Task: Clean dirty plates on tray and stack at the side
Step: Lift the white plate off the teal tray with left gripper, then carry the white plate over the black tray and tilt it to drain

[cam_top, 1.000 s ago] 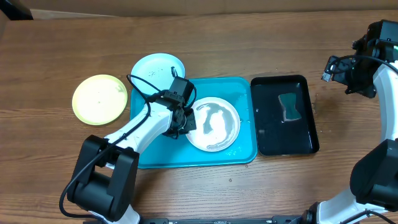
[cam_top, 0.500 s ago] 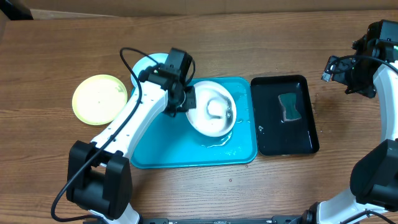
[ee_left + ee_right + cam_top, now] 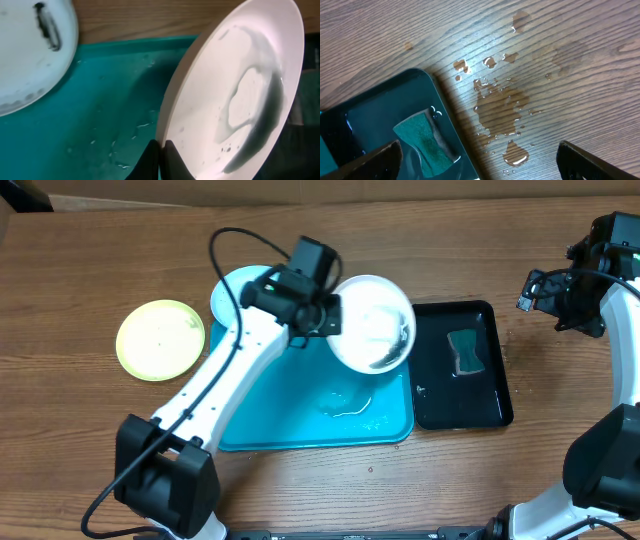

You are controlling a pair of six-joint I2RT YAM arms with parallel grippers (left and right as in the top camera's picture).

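White plate (image 3: pixel 372 322) lifted off turquoise tray (image 3: pixel 380 425), tilted, rim pinched in my left jaws. Three round plastic plates: plus light-blue plate (image 3: pixel 228 298), yellow-green plate (image 3: pixel 160 338). Right jaws wide.

You are at a robotics lab bench rather than in a home. Two white-and-black robot arms, the left one (image 3: pixel 225 375) and the right one (image 3: pixel 625 320), stand at a plain brown wood-grain table (image 3: pixel 80 270). A washing-up scene is laid out on it: a large turquoise plastic tray (image 3: pixel 270 420), a glossy black plastic tray (image 3: pixel 445 395) with a green sponge (image 3: pixel 464 352), and spilled water drops (image 3: pixel 500 107).
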